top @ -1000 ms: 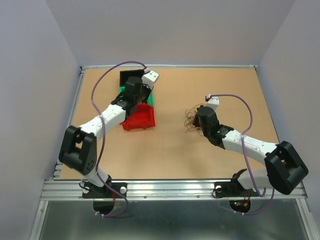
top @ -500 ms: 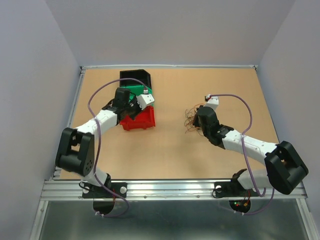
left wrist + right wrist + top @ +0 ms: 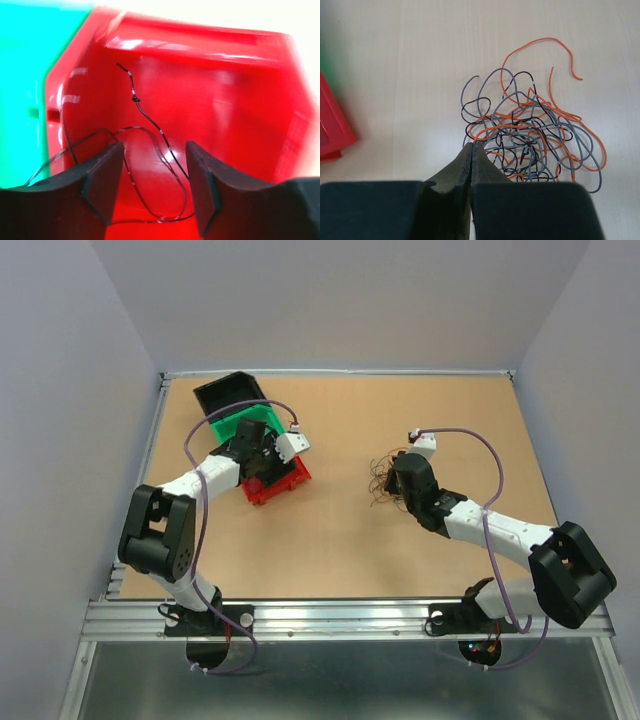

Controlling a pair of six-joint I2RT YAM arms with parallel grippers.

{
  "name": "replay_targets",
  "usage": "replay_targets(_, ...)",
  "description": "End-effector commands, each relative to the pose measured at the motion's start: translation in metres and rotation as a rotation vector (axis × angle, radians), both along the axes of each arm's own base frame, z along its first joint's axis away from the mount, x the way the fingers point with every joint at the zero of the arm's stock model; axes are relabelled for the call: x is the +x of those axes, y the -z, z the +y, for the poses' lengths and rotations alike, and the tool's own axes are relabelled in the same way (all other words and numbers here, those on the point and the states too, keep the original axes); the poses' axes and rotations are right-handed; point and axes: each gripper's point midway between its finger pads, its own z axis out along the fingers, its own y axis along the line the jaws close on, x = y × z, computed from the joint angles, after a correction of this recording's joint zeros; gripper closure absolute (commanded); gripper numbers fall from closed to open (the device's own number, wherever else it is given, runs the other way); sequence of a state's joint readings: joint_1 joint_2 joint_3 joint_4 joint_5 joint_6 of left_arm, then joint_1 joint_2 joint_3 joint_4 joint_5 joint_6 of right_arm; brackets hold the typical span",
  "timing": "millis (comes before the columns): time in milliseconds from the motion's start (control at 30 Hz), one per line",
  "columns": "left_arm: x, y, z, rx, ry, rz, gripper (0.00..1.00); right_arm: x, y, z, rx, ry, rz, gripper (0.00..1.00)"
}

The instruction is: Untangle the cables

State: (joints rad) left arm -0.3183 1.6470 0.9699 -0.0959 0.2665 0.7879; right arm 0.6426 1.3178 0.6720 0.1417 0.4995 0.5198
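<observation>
Hair-thin looping cables lie tangled on a matte tabletop.

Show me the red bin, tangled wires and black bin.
red bin (image 3: 240, 100), left wrist view, bare inner back wall.
tangled wires (image 3: 530, 140), right wrist view, middle of bunch.
black bin (image 3: 228, 392), top external view, bare floor.
</observation>
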Motion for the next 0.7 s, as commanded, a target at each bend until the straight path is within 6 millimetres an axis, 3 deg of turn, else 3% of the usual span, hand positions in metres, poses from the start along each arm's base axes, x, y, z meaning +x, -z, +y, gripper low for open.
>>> replay_targets(0, 0.007, -0.069, -0.005, -0.056, -0.003, -0.150, 0.29, 0.005, -0.009, 0.004, 0.019, -0.005, -0.037, 0.99)
replay_targets(233, 0.001, -0.136, -0.015, -0.139, 0.016, -0.203, 0.27, 0.001, -0.022, 0.015, 0.056, -0.081, -0.068, 1.00)
replay_targets(400, 0.000, -0.152, -0.017, -0.163, 0.007, -0.214, 0.27, -0.004, -0.034, 0.017, 0.080, -0.119, -0.104, 0.99)
replay_targets(567, 0.028, -0.169, 0.008, -0.158, -0.218, -0.333, 0.26, -0.003, -0.033, 0.018, 0.076, -0.121, -0.102, 0.99)
replay_targets(667, 0.041, -0.166, 0.012, -0.153, -0.271, -0.349, 0.25, -0.001, -0.030, 0.020, 0.073, -0.125, -0.091, 0.99)
